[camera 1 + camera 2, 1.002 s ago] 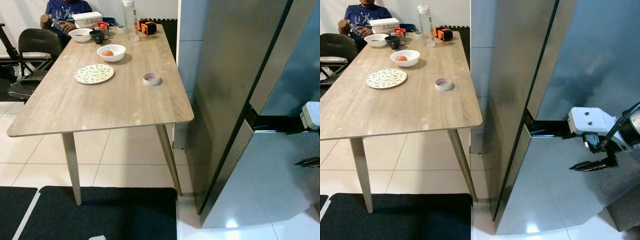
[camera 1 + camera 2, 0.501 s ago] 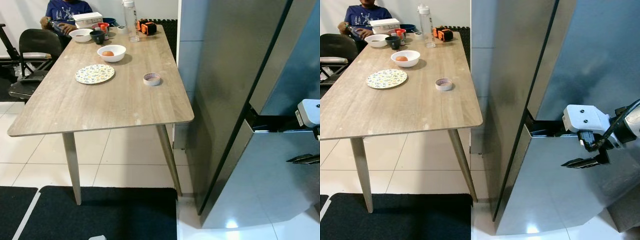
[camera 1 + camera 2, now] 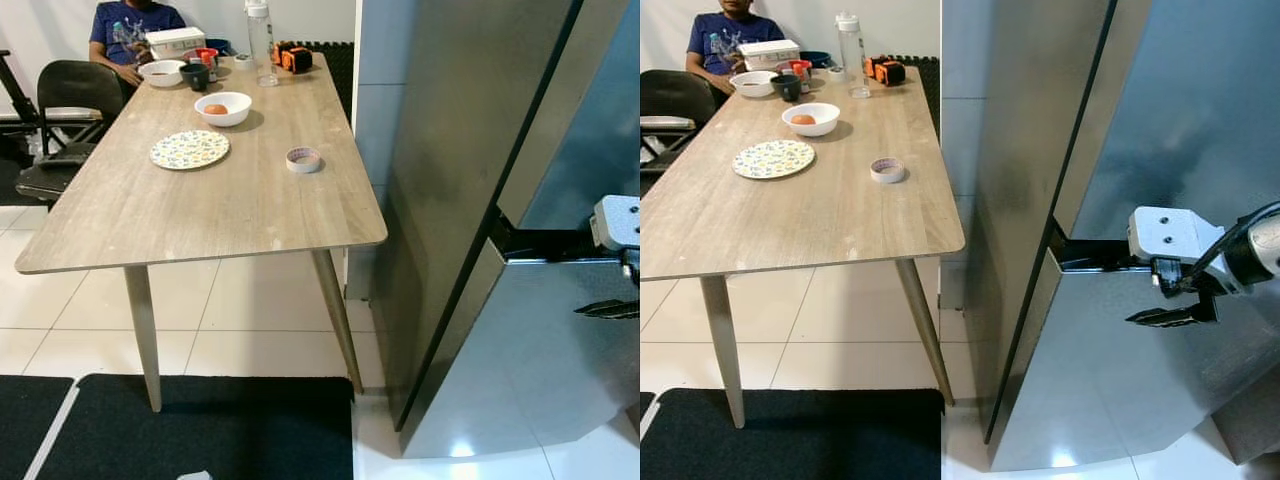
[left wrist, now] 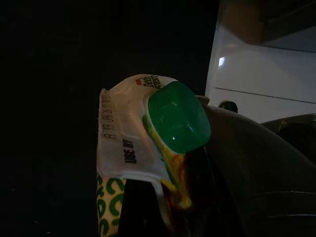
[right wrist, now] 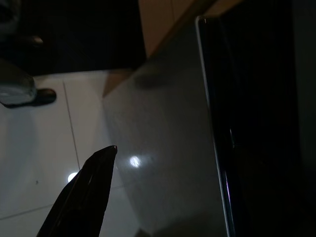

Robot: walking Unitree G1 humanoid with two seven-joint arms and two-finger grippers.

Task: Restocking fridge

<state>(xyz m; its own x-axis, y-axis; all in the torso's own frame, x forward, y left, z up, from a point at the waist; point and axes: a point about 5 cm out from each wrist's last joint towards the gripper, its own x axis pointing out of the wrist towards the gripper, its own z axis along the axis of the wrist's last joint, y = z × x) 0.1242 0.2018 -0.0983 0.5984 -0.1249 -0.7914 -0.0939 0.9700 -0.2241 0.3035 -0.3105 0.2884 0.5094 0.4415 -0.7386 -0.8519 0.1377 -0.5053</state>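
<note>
The steel fridge (image 3: 1030, 130) stands at my right, beside the table. A dark gap (image 3: 1090, 262) separates its upper door from its lower door (image 3: 1110, 390). My right gripper (image 3: 1135, 318) hovers in front of the lower door just under that gap, shut with nothing in it; one black finger (image 5: 84, 192) points at the door face. In the dark left wrist view, my left gripper (image 4: 168, 202) is shut on a white carton (image 4: 126, 148) with green print and a green cap (image 4: 177, 118).
A long wooden table (image 3: 200, 220) at my left carries a patterned plate (image 3: 190, 148), a white bowl (image 3: 222, 105), a tape roll (image 3: 302, 158), a bottle (image 3: 262, 40) and boxes. A person (image 3: 135, 25) sits at its far end by a black chair (image 3: 70, 100). A black mat (image 3: 200, 425) lies below.
My right gripper has drifted slightly left. The person at the table's far end has shifted their arms.
</note>
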